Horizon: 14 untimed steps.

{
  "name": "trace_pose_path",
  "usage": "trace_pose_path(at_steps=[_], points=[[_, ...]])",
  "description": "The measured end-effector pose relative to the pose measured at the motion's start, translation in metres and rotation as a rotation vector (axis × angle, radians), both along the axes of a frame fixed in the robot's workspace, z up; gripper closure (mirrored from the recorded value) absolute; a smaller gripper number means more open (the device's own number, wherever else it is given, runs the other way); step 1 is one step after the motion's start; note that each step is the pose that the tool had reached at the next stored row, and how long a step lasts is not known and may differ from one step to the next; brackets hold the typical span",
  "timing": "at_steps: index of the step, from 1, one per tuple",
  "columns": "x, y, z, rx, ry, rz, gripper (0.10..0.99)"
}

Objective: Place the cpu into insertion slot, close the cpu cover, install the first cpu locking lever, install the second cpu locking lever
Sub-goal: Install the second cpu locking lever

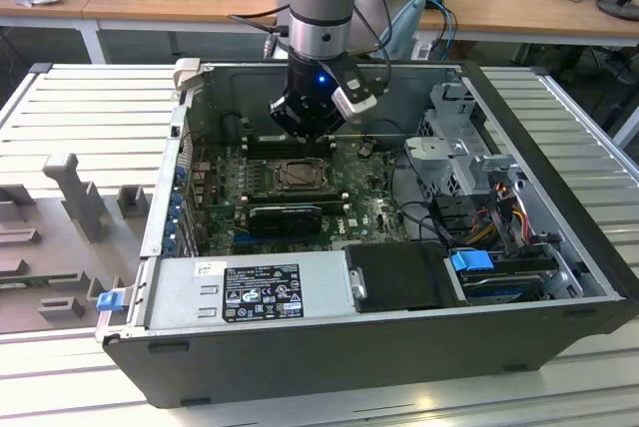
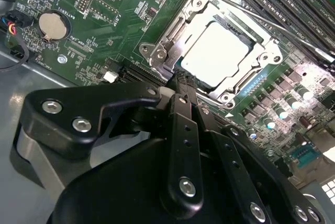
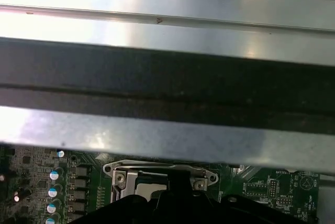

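Second wrist view has the cpu [image 2: 215,51] seated in the insertion slot [image 2: 246,75] mid-motherboard [image 2: 84,20], the cpu cover [image 2: 201,4] shut over it, while my gripper [image 2: 180,85], fingers pinched together and empty, is just above the cover's near edge; levers unjudgeable.

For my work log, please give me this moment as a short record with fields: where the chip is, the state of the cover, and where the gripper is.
cpu: pale square chip lying in the insertion slot, seen in the second wrist view
cpu cover: silver frame lying down around the chip, which shows through its cutout
gripper: just above the socket's edge, inside the open computer case; jaws look closed together, nothing seen between them
board: green circuit board with a round coin battery
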<state>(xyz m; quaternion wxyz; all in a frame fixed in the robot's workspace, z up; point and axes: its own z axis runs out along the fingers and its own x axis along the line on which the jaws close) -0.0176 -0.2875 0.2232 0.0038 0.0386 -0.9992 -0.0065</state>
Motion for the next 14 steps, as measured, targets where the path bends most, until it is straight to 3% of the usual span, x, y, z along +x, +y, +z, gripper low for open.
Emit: trace_pose_path(at_steps=[14], points=[[0.0, -0.004, 0.0, 0.0, 0.0, 0.0, 0.98]])
